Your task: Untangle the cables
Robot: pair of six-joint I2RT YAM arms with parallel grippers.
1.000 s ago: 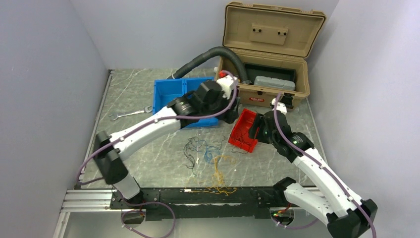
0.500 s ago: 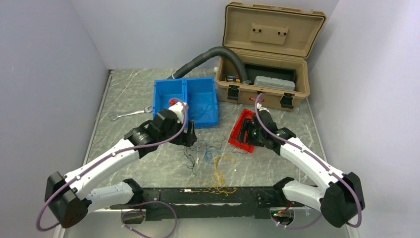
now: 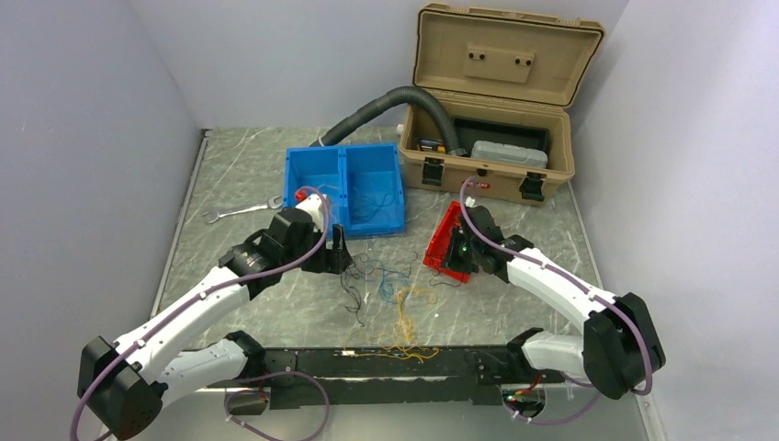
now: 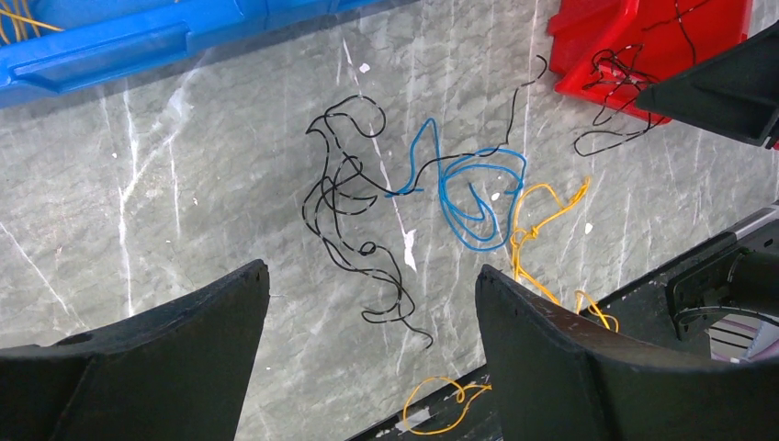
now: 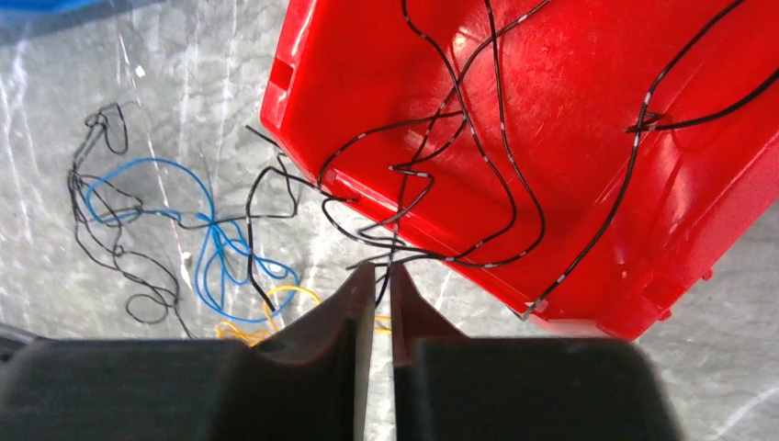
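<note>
three colours of cable, two arms: table stock

item 1, cables point(image 3: 390, 287): a loose heap on the grey marbled table point(image 3: 230, 276), at 6 o'clock from the blue bin point(image 3: 299, 152) and 9 o'clock from the red bin point(image 3: 439, 246).
- black tangle point(image 4: 342, 197): at the 9 o'clock side of the heap in the left wrist view, and crossing the blue one.
- blue cable point(image 4: 468, 197): coiled in loops at the middle.
- yellow cable point(image 4: 542, 207): at 5 o'clock from the blue. More yellow lies over the black rail at the near edge.
- black strands point(image 5: 459, 138): draped inside the red bin and spilling over its lip onto the table.
- a few thin wires also lie in the blue bin. their colours are hard to tell from above.

item 2, left gripper point(image 4: 369, 276): its jaws stand wide apart, above the black tangle. nothing sits between them.

item 3, right gripper point(image 5: 375, 274): at the red bin's lip. its jaws are drawn to a thin slit, with one of the black strands running into the gap between the tips.

item 4, surroundings:
- tan toolbox point(image 3: 496, 55): lid up, at 12 o'clock from the red bin.
- grey hose point(image 3: 377, 108): arching into the toolbox.
- wrench point(image 3: 241, 211): at 9 o'clock from the blue bin.
</note>
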